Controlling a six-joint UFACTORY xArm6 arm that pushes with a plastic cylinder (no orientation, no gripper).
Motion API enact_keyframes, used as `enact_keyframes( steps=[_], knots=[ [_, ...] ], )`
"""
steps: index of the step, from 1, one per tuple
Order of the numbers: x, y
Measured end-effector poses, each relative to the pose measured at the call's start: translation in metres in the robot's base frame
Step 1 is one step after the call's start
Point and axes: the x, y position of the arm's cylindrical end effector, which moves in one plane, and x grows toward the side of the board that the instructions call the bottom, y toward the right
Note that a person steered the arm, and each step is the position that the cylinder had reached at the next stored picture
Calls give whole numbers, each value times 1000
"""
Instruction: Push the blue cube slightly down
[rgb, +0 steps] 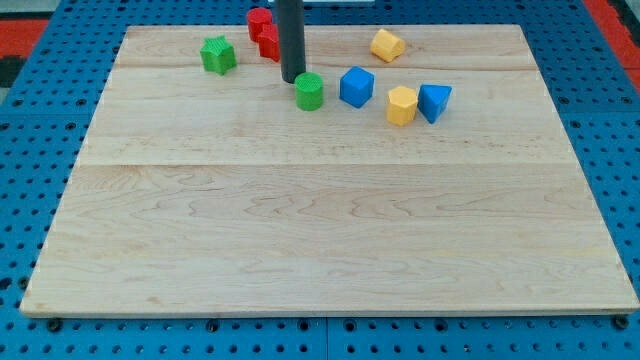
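The blue cube (356, 86) sits on the wooden board (330, 220) near the view's top, right of centre. My tip (293, 79) is at the end of the dark rod, to the left of the blue cube. A green cylinder (309, 91) lies between them, just right of and below my tip, nearly touching it. The blue cube is apart from my tip.
A red block (263, 33) lies partly behind the rod. A green block (217, 54) is at the top left. A yellow block (387, 45) is at the top right. Another yellow block (402, 105) touches a blue triangular block (434, 102) right of the cube.
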Motion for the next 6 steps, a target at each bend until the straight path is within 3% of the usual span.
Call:
enact_keyframes(
  steps=[1,3,4,6],
  knots=[
    [-10,9],
    [-14,93],
    [17,74],
    [27,-111]
  ],
)
